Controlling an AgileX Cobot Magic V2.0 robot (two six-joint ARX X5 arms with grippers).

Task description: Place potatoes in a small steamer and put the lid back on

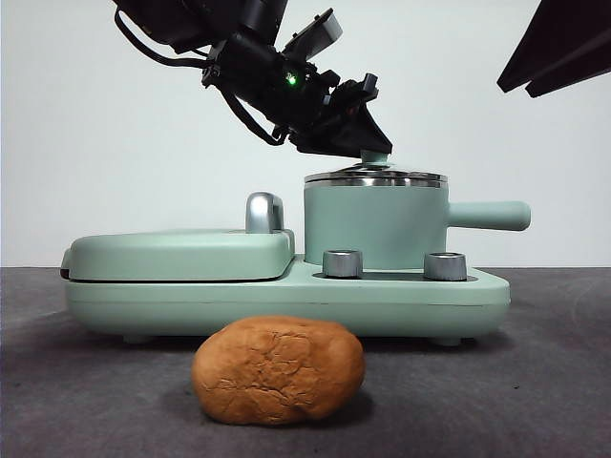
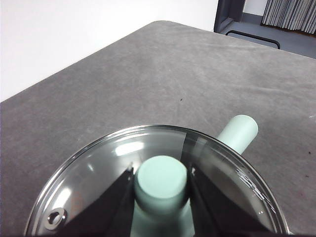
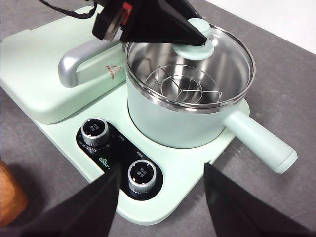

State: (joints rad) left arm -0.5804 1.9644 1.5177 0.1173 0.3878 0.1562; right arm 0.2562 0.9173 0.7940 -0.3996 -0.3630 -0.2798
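Note:
The potato lies on the grey table in front of the appliance, and its edge shows in the right wrist view. On the base stands the small steamer, its side handle pointing right. The glass lid rests on its steel rim. My left gripper reaches down from the upper left and is shut on the lid's green knob. My right gripper hangs open and holds nothing, above the control dials, a dark tip at the top right.
A flat green griddle with a chrome handle fills the base's left half. Two steel dials sit on the front. Inside the pot is a wire rack. The table ends beyond the pot.

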